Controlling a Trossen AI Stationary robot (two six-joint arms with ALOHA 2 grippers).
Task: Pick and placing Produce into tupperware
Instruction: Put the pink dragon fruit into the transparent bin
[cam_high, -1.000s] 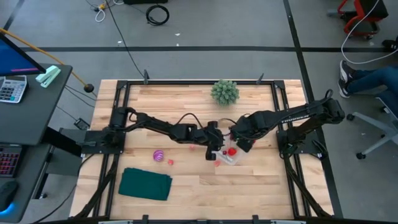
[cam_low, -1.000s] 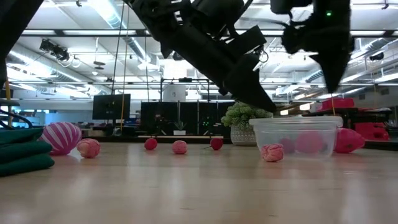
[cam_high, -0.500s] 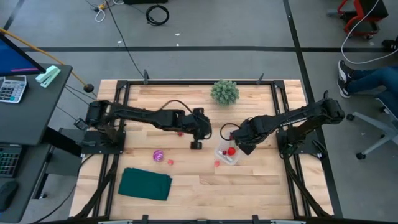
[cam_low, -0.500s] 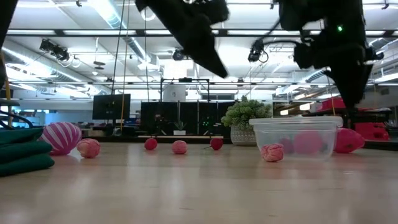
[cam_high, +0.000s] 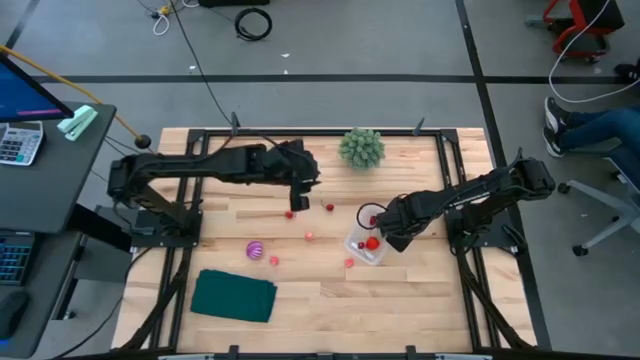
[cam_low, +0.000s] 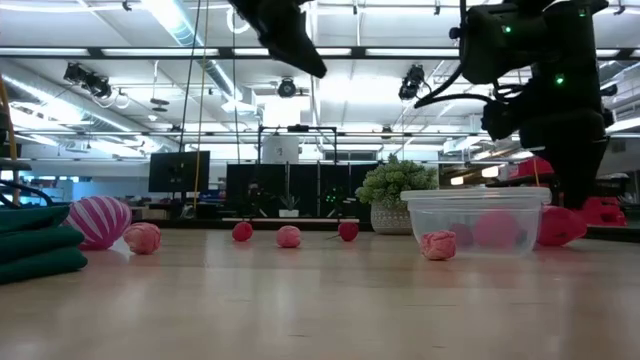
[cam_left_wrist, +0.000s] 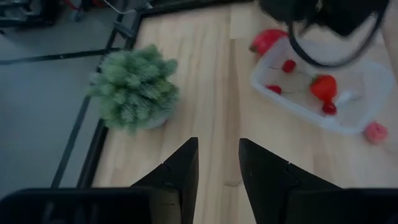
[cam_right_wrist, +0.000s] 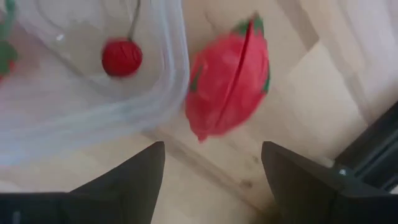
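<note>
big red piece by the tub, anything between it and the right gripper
Nothing visible does. The right gripper is open, looking straight at the large red piece, which lies on the wood just outside the tupperware wall. Only bare table shows between the fingers and it.

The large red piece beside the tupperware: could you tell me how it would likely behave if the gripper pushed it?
The large red piece looks rounded and tapered, so it would probably roll or pivot rather than slide straight. It lies against the tupperware wall, and the clear tub looks light, so a push might shift it too.
</note>
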